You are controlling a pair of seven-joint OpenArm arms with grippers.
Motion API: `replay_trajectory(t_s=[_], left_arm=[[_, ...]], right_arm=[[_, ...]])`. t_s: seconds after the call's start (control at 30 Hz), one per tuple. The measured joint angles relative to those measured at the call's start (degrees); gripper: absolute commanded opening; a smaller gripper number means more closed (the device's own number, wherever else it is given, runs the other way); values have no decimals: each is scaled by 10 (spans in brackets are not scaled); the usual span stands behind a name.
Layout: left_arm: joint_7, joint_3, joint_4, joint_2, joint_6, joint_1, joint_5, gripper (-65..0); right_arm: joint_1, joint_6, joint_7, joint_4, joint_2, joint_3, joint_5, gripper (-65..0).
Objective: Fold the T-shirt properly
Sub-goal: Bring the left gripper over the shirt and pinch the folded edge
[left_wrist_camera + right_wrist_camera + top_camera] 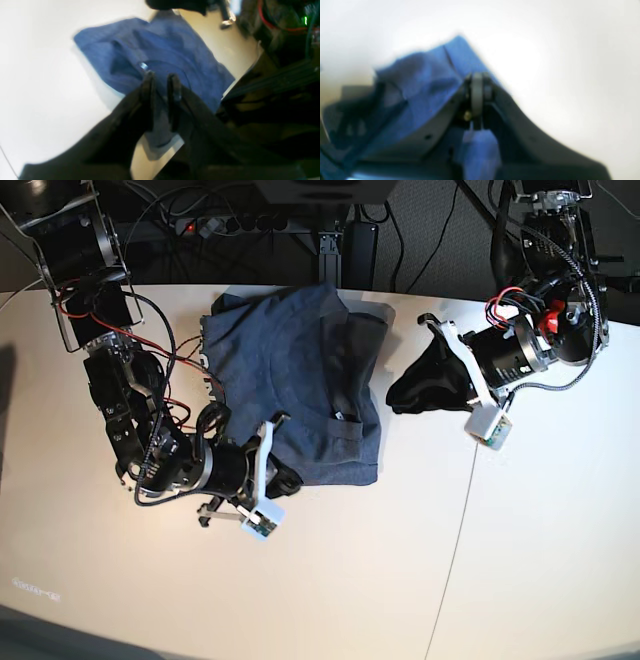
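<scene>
While the right gripper (283,480) is shut on nothing above the near hem of the T-shirt (300,390) at the lower centre of the base view, we are noting its jaws pressed together empty, with blue cloth beyond them, in the right wrist view (477,82), with fabric bunching to the left of them. The shirt is lying partly folded on the white table (400,580), upper centre of the base frame, its right side already doubled over into a vertical band and its top edge reaching close to the table's far edge.

The left gripper (400,395) is sitting off the cloth, just beside the shirt's right edge. In the left wrist view its jaws (162,85) are standing a little apart with only shirt showing beyond them; we are not seeing anything held.

Risks as we are judging them:
- If one corner is held and the other side free, any lift or drag is likely to skew the fold and pull the doubled band open.
- A pinch may catch more than one layer, so the folded side could be travelling with it.
- Loose red and black wiring on the right arm (150,360) is hanging near the shirt's left edge and could be snagging cloth.
- Both wrist views are blurring, so we cannot tell how deep a grip would be.
</scene>
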Motion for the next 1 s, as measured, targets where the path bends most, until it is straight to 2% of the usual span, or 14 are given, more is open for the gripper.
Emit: replay_trajectory(t_s=[0.07,0.13,0.27,0.4,0.47,0.6,0.77,0.9,1.0], left_arm=[[-23,31,0,0,0,4,43,-613],[-36,71,0,0,0,4,55,-639],[-64,152,0,0,0,4,110,-640],[-155,225,-21,0,0,3,204,-639],[-191,247,-49,-2,0,1,235,-639],[-195,271,-83,-1,0,-16,240,-639],[-193,271,-89,8,0,-33,219,-639],[-140,272,-64,8,0,-36,159,-639],[-125,273,-62,8,0,-27,171,-639]], right_arm=[[-17,0,-4,-2,11,4,-2,-650],[-31,0,-4,-2,24,19,0,-650],[-58,0,1,-2,41,49,2,-650],[-70,0,10,-42,43,52,5,-650],[-69,-1,35,-70,42,52,6,-650],[-66,-2,74,-107,42,52,14,-650],[-63,-1,72,-101,41,52,10,-650],[-60,0,57,-50,42,54,-2,-650],[-56,0,61,-13,42,61,13,-650]])
